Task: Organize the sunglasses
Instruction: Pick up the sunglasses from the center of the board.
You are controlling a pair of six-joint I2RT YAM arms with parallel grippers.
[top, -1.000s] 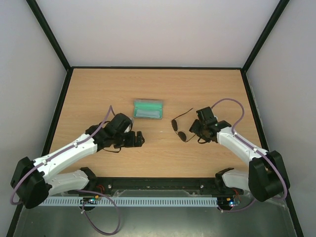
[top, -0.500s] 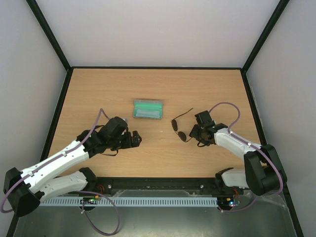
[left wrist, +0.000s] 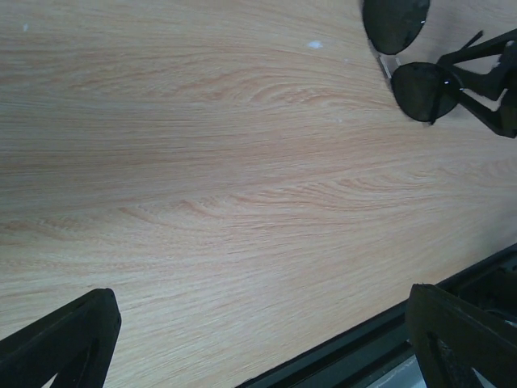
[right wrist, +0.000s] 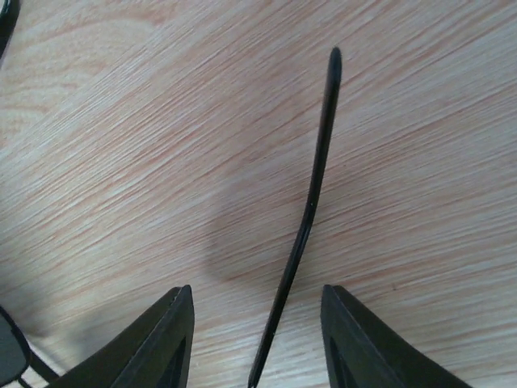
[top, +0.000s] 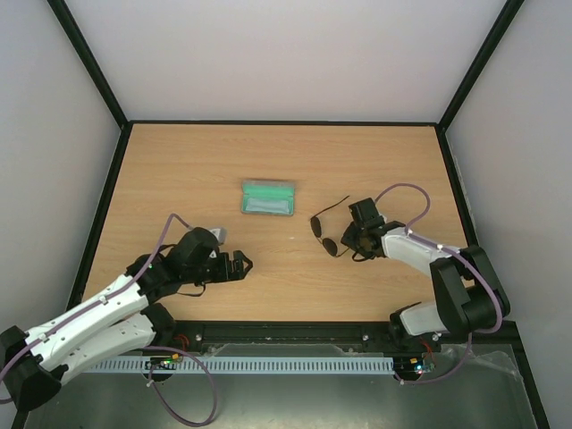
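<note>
Two end effectors are in your views, both low over the wooden surface (top: 179, 170).

Nearest you, on the left, your left end effector (top: 239, 265) hangs close above bare wood. Its fingers (left wrist: 69, 343) are spread wide. The left wrist view shows nothing between them and nothing held. It sits well apart from the sunglasses (top: 319, 227), which appear only in the upper right corner of that wrist view.

A little farther out, on the right, your right end effector (top: 351, 240) is down at the right side of the sunglasses. In the right wrist view its jaws stand partly open, one on each side of a slim temple arm (right wrist: 319, 178) that runs up between them. No contact with either finger shows, so the temple arm is straddled, not clamped.

The sunglasses rest on the surface right of centre, with the two round dark lenses side by side. The other temple arm is stretched out toward the far right.

Farthest out, left of the sunglasses and clear of them, a grey case (top: 269, 197) lies with its green lining showing.
</note>
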